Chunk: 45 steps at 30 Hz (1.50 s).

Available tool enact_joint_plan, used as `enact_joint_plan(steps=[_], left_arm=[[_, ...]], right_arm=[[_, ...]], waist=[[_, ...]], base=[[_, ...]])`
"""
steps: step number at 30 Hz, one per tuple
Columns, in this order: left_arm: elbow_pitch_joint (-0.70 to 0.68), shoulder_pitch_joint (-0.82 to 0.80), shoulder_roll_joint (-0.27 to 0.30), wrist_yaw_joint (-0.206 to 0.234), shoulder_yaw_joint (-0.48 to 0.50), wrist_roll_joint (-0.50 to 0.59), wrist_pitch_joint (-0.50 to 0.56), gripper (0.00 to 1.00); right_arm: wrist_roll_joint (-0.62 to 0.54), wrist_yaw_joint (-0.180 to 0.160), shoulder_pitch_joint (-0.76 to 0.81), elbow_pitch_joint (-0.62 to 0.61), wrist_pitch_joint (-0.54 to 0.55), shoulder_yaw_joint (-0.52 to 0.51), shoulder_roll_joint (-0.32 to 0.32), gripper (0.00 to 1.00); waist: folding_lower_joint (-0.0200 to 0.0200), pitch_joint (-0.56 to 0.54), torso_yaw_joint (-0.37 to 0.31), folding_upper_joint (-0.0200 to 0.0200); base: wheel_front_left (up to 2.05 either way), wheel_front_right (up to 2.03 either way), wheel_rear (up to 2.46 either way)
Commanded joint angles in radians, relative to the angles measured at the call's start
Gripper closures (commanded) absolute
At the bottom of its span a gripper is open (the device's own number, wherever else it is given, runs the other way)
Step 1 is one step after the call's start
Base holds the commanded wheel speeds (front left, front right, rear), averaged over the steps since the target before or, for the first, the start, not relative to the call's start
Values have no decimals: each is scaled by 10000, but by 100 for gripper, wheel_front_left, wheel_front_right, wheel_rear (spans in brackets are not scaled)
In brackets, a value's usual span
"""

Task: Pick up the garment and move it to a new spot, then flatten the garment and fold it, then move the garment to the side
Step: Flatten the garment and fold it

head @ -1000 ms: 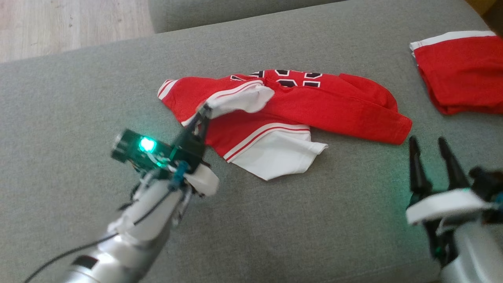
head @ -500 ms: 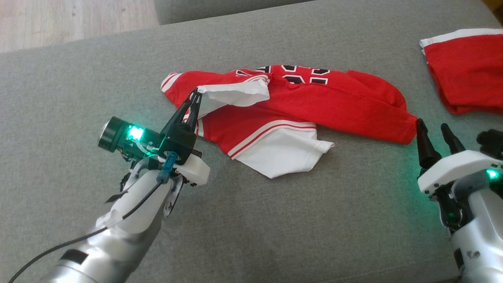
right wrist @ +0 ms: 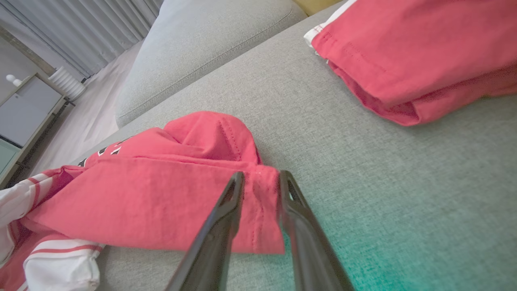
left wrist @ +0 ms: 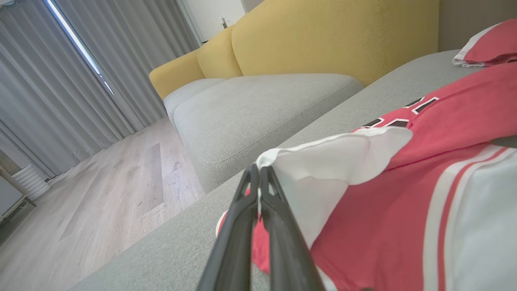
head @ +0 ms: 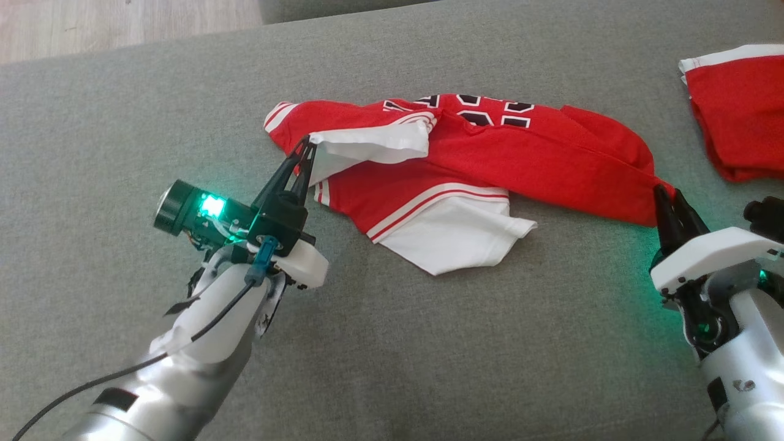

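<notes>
The garment (head: 520, 147) is a red jersey with white trim and dark numbers, lying crumpled on the grey sofa seat (head: 429, 343). My left gripper (head: 304, 150) is shut on a white flap at the garment's left side, which it holds slightly raised; the left wrist view shows the flap (left wrist: 343, 161) pinched at the fingertips (left wrist: 258, 178). My right gripper (head: 667, 199) is at the garment's right corner. In the right wrist view its fingers (right wrist: 260, 178) straddle that red corner (right wrist: 161, 194) with a narrow gap; whether they press on the cloth is unclear.
A second red piece with white trim (head: 741, 110) lies folded at the far right of the seat, close to my right arm. A yellow backrest (left wrist: 323, 32) stands behind the sofa. Wood floor (head: 92, 24) lies beyond the seat's far left edge.
My right gripper moved up to the garment's right corner and its fingers narrowed around it. The left gripper still holds the white flap. The head camera shifted slightly.
</notes>
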Motion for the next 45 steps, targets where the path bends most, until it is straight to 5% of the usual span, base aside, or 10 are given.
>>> enact_joint_plan(steps=[1, 2, 5, 18, 29, 36, 45], left_arm=[[-210, -581, 258, -33, 377, 67, -53, 100], [-202, -582, 256, -33, 383, 65, -53, 100], [-177, -581, 240, -33, 403, 56, -53, 100], [-1004, -610, 673, 23, 861, 171, -53, 100], [-4055, -690, 2032, -956, 2637, -593, -53, 100], [-5638, -1934, 2658, -1504, 3333, -992, 381, 100], [-4730, -4197, 2793, -2418, 3131, -994, 1416, 100]], right_arm=[[153, 65, -268, -188, -177, 221, -251, 58], [217, 65, -288, -161, -223, 270, -283, 62], [353, 65, -351, -83, -316, 450, -389, 100], [269, 65, -780, -465, -1747, 1091, -1112, 100], [-516, 65, -1175, -3019, -2261, 758, -2913, 100], [-1178, 65, -1677, -5262, -990, -428, -3709, 100], [-1787, 65, -3233, -5267, 1065, -383, -3326, 100]], waist=[[-1, 8, 14, 0], [-1, 14, 21, 0], [-1, 30, 37, 0], [-1, -558, -4, 0], [-1, -2179, -30, 0], [-1, -2849, 58, 0], [-1, -2394, 150, 0]], base=[[0, 0, 0], [0, 0, 0], [0, 0, 0], [0, 0, 0], [0, 0, 0], [0, 0, 0], [0, 0, 0]])
